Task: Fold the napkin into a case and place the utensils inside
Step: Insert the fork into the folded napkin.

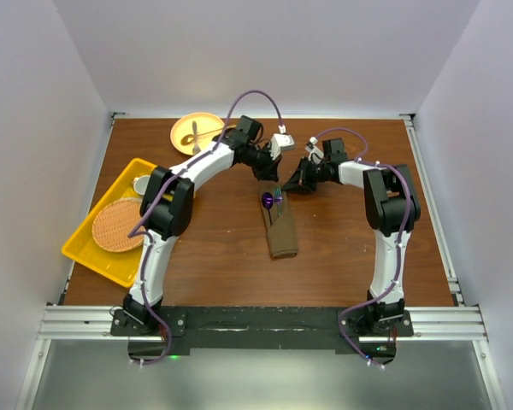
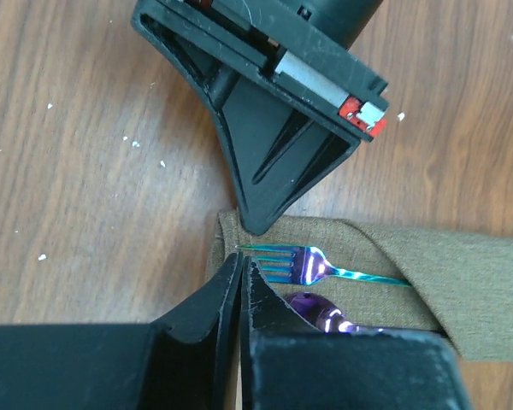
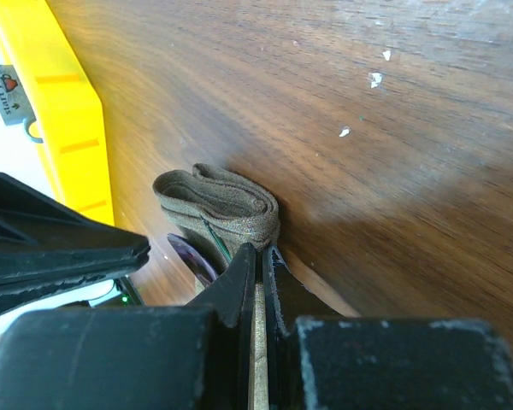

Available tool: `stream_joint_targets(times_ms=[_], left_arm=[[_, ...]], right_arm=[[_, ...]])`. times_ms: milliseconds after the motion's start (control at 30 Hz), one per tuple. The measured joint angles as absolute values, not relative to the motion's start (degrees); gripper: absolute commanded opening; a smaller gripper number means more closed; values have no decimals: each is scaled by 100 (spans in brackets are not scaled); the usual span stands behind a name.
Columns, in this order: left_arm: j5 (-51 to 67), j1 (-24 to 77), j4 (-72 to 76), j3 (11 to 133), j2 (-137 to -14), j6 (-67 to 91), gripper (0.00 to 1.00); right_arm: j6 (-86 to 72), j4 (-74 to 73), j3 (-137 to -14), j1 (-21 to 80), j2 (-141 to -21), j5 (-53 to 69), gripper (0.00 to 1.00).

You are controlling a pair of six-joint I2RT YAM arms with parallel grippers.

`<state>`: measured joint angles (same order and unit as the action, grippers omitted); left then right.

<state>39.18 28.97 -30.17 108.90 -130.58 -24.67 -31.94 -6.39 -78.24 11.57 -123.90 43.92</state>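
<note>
The napkin is folded into a narrow olive-brown case [image 1: 282, 232] lying lengthwise mid-table. A glossy blue-green fork [image 2: 301, 263] and a purple spoon [image 2: 321, 313] stick out of its far end [image 2: 462, 290]; the spoon's bowl also shows in the top view [image 1: 268, 200]. My left gripper [image 2: 240, 259] is shut, its tips at the case's far edge beside the fork tines. My right gripper [image 3: 260, 250] is shut, its tips touching the layered far end of the case [image 3: 227, 203]. Whether either pinches cloth is hidden. The right gripper's finger [image 2: 265, 162] also shows in the left wrist view.
A yellow tray [image 1: 85, 256] at the left edge holds a round woven mat [image 1: 118, 226] and a small cup [image 1: 143, 183]. A round yellow plate [image 1: 207, 126] with a utensil on it [image 1: 194, 137] sits at the back left. The tray's edge shows in the right wrist view [image 3: 68, 120].
</note>
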Motion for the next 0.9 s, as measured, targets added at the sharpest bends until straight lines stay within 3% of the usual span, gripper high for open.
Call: stream_joint_targets(times_ms=[900], left_arm=[[3540, 3048, -3190, 11174, -13437, -2768, 4]], right_arm=[[-3199, -642, -7754, 1157, -12258, 4342, 0]])
